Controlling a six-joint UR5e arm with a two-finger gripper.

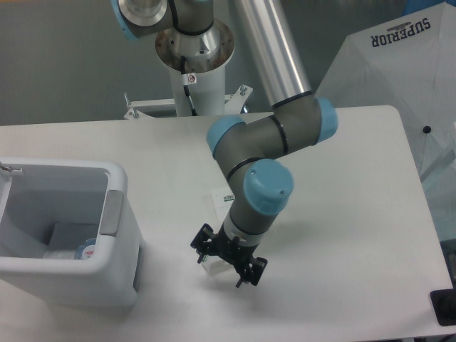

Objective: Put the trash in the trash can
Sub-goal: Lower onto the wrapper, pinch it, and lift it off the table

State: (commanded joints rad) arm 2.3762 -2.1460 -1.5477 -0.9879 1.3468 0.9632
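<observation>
- We see the small white-green wrapper (226, 199) lying flat on the table (342, 235), just behind the arm's wrist; its white face carries a green mark at one edge, and the lower part of it is covered by the wrist.
- Under the gripper (226, 266) there is a small pale, whitish piece (211, 267) touching the table; we cannot tell what it is, nor whether it is part of the wrapper.
- The gripper's two dark fingers (203, 249) stand apart, one to each side of that pale piece; whether they press on it we cannot tell.
- The trash can (117, 214) stands at the table's left edge, well apart from the gripper: a white rectangular bin with rounded corners, a thick rim and a grey tab on the side that faces the arm.
- Inside the can we make out a flat white packet (60, 239) on the bottom and, beside it, a bit of clear plastic with a pink-red label (87, 251); the near wall hides the rest, so we cannot say how the bottle lies.
- The can's left side is cut off by the picture's edge.
- The arm (274, 139), grey with light blue joint caps, bends down from its white base (192, 78) at the far side of the table.
- On the right a white canopy (399, 71) bears the word "SUPERIOR"; it is only partly in view.
</observation>
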